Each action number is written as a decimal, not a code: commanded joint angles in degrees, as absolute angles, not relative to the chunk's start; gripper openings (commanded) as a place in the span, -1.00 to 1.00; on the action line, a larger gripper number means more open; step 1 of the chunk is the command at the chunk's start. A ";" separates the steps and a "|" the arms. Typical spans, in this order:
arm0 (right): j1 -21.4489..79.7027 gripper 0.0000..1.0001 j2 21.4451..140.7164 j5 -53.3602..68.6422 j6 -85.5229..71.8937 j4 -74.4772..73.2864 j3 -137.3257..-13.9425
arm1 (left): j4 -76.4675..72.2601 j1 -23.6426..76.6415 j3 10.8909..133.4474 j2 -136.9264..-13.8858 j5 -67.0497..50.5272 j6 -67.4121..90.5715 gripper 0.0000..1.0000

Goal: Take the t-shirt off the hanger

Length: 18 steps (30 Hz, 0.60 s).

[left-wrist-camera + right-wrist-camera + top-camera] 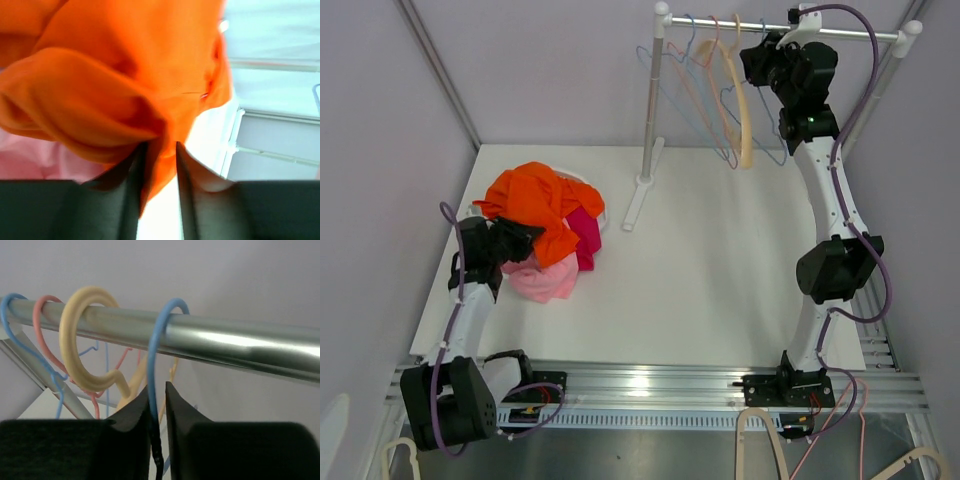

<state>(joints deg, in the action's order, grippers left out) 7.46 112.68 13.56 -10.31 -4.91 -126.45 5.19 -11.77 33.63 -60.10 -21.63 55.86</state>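
The orange t-shirt (535,205) lies crumpled on a heap of clothes at the table's left. My left gripper (525,240) is at its near edge. In the left wrist view its jaws (160,145) stand a little apart, open, with a fold of the orange t-shirt (125,75) hanging between them. My right gripper (772,42) is up at the rail (840,33). There the blue hanger (159,335) hooks over the rail (225,340), bare. Its wire runs between my right gripper's (157,386) fingers, against the left one with a slit beside the right one.
A pale pink garment (545,282) and a magenta one (586,235) lie under the orange shirt. A cream hanger (740,110), a pink one and another blue one hang on the rail left of my right gripper. The rack's post (653,100) stands mid-table at the back.
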 commanded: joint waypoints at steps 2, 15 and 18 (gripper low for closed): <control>8.09 -0.37 110.92 11.52 -9.67 -5.10 -125.86 | 7.64 -12.04 37.88 -57.31 -20.83 54.84 -0.08; 7.82 0.99 100.39 0.71 -7.03 -15.45 -124.72 | 23.61 -11.95 54.13 -50.81 -16.09 46.07 0.99; 7.82 0.99 95.38 -1.75 -8.26 -16.00 -117.45 | 26.01 -11.95 57.04 -48.97 -11.53 43.87 0.99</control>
<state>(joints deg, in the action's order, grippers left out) 7.73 102.19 2.35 -8.01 -14.00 -121.25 20.86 -11.75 53.74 -51.31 -16.75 48.27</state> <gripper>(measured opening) 0.993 0.994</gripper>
